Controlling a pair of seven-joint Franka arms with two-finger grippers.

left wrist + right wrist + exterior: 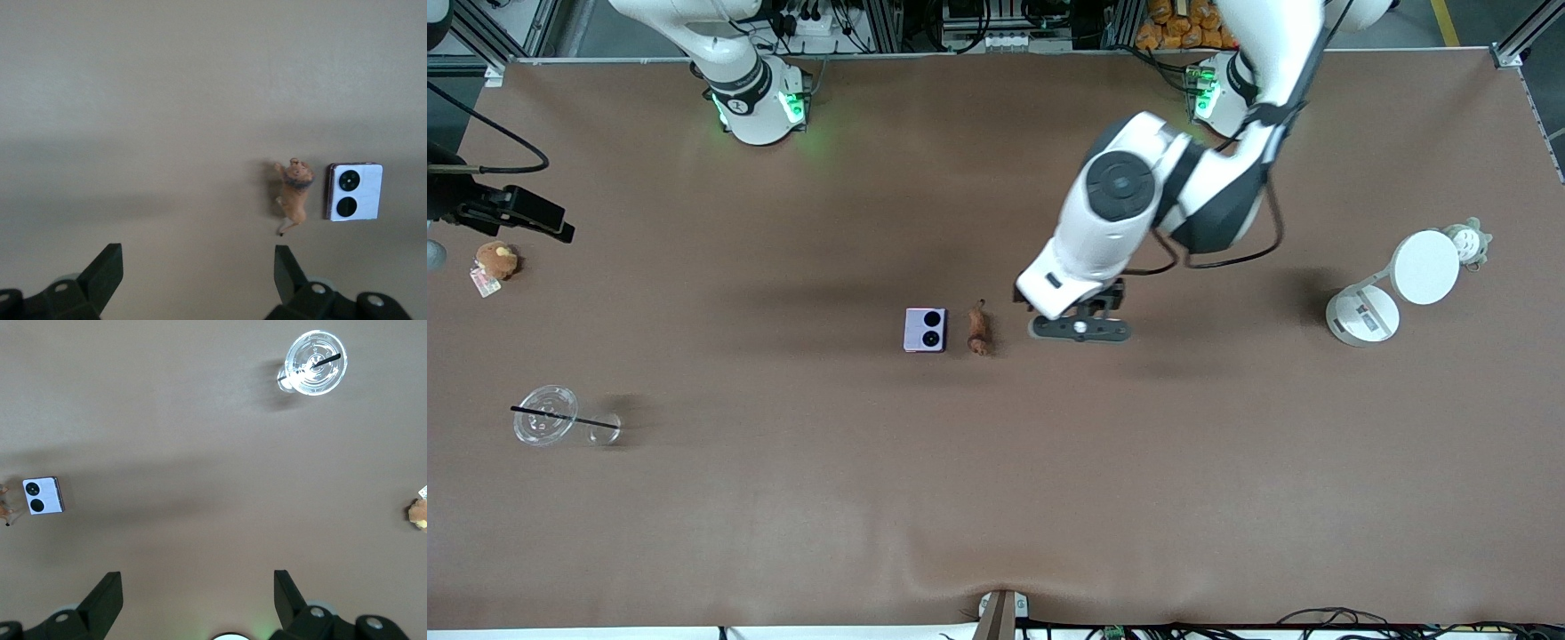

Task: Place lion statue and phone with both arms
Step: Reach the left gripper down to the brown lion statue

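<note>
Two small things lie side by side near the middle of the brown table [783,498]: the phone [925,330], a squarish pale lilac-white folded handset with two round black camera circles, and the lion statue [978,330], a tiny reddish-brown animal figurine with a thin tail. They sit just apart, the phone toward the right arm's end and the lion toward the left arm's end.

The left gripper [1080,327] hangs over bare table just beside the lion, its fingers [107,270] spread wide and holding nothing.

The right gripper [197,600] is up high, at the left edge of the front view; its wrist view shows its jaws wide apart and empty above the table, with the phone and a clear plastic cup with a black straw [545,414] below.
</note>
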